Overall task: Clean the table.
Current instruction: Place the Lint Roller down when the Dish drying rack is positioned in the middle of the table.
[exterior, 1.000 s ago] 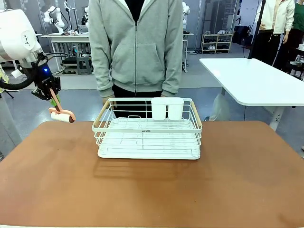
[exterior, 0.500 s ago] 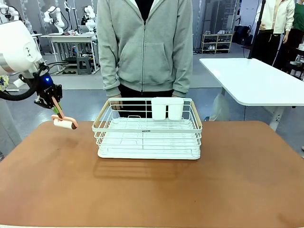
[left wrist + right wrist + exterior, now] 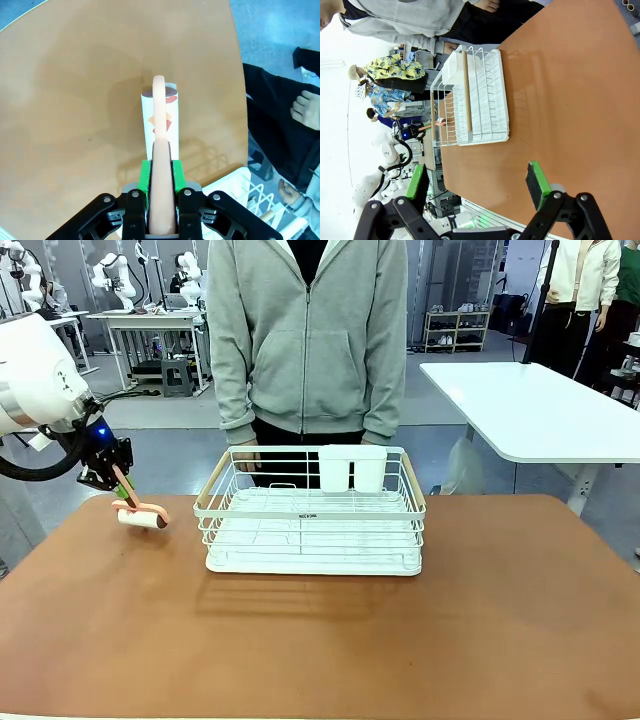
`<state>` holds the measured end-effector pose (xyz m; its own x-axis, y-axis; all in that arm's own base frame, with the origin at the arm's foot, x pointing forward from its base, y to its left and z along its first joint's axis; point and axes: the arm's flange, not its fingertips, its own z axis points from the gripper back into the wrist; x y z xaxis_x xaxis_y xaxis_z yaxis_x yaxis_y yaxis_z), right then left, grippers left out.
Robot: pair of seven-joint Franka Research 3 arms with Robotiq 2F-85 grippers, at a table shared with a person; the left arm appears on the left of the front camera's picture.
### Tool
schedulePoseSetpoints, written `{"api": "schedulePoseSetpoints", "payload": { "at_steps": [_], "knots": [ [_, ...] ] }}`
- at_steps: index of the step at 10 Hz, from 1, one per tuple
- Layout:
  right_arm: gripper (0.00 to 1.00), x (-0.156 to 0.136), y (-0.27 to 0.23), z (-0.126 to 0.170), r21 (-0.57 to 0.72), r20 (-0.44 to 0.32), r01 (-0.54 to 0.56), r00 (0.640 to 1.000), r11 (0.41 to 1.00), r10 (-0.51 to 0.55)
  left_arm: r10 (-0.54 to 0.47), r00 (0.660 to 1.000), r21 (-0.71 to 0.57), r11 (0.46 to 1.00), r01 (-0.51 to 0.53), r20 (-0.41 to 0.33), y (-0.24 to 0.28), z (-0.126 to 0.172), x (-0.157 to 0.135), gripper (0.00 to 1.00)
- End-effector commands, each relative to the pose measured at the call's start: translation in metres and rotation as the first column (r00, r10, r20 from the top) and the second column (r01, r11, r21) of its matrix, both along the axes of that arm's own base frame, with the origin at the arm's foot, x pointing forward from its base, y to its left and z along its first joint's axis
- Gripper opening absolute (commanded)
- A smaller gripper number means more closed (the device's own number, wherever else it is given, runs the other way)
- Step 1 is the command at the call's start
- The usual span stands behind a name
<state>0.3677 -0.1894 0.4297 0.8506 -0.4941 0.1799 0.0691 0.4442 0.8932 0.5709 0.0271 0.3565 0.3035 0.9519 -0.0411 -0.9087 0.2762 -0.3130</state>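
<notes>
— Left pincer [image 3: 115, 480] clamped on a lint roller [image 3: 141, 517] handle, now lowered from mid-air to the tabletop's [image 3: 320, 640] far-left corner, beside the rack [image 3: 312, 510].
— Cleaning begun?
— Likely about to; the roller looks at or just above the surface. Right pincer [image 3: 477, 187] hangs open over the tabletop's other side.

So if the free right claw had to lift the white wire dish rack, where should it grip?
Probably the wooden side bar of the white wire dish rack, coming from above on the robot's right. It is a straight, exposed rail along the top rim, thin enough for open jaws like the right claw's, and nothing crowds it.
</notes>
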Motion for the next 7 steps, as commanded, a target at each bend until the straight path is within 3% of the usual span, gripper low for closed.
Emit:
{"api": "schedulePoseSetpoints", "payload": {
  "at_steps": [1, 2, 3, 5, 7],
  "knots": [
    [1.0, 0.0, 0.0, 0.002, 0.014, 0.01, -0.002, 1.0, 1.0, 0.002, 0.013, 0.999, 0.003, 1.0, -0.013, 0.043, -0.004, 0.003, -0.014, 0.21],
    [1.0, 0.0, 0.0, 0.002, 0.014, 0.01, -0.002, 1.0, 1.0, 0.002, 0.019, 0.999, 0.012, 1.0, -0.02, 0.045, -0.004, 0.002, -0.017, 0.21],
    [1.0, 0.0, 0.0, 0.002, 0.014, 0.01, -0.002, 1.0, 1.0, 0.002, 0.021, 0.999, 0.01, 1.0, -0.022, 0.039, -0.003, 0.001, -0.02, 0.41],
    [1.0, 0.0, 0.0, 0.002, 0.014, 0.01, -0.002, 1.0, 1.0, 0.002, 0.029, 0.999, 0.001, 1.0, -0.029, 0.037, -0.001, 0.002, -0.023, 0.97],
    [1.0, 0.0, 0.0, 0.002, 0.014, 0.01, -0.002, 1.0, 1.0, 0.002, 0.048, 0.999, 0.003, 0.999, -0.048, 0.026, -0.002, 0.003, -0.026, 1.0]
  ]
}}
